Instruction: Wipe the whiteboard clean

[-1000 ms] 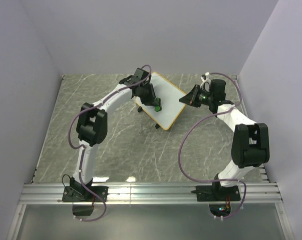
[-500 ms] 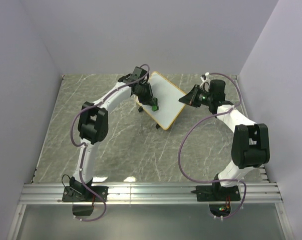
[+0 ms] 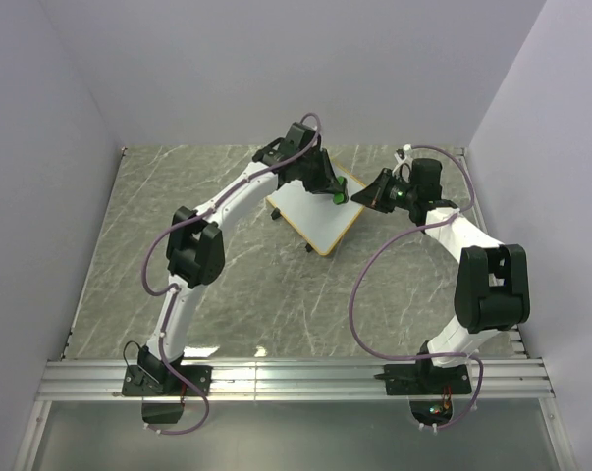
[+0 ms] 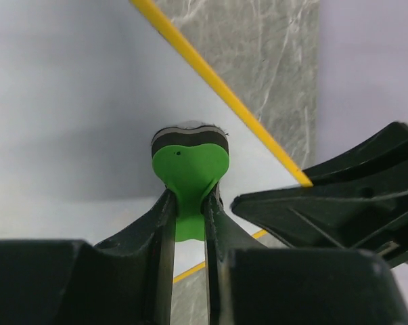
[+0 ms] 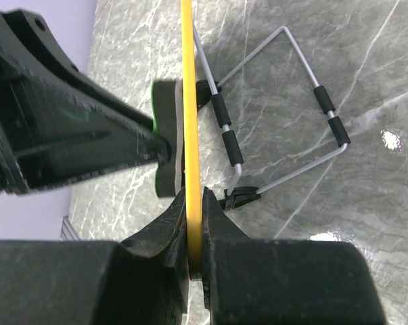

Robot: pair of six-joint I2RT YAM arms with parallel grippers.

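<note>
Top external view, near edge first: an aluminium rail [image 3: 296,378] carries both arm bases. Beyond it the grey marbled tabletop [image 3: 246,294] runs back to plain lilac walls [image 3: 296,69] on three sides. Light glints off the marble just ahead of the rail. In the far half of the tabletop, right of centre, the whiteboard [image 3: 310,218] stands propped at a tilt. Its orange-yellow frame sits diagonal to the table edges, with one corner pointing toward the near edge.

Now the arms. The left arm [image 3: 192,250] climbs from its base, bends at the elbow and stretches toward the far edge, its wrist over the board's far part. The left gripper [image 3: 333,192] is pinched tight on the green eraser [image 3: 336,196]. In the left wrist view the fingers [image 4: 164,217] squeeze the eraser's green tab, and its dark pad lies flat against the white face, just inside the frame.

The right arm [image 3: 487,285] rises along the tabletop's right edge, folds at the elbow and reaches inward. The right gripper [image 3: 369,194] is clamped on the whiteboard's right rim, just beside the eraser. From the right wrist the frame shows edge-on between the closed jaws, and the board's wire stand [image 5: 278,115], with black sleeves, is splayed on the marble behind it.
</note>
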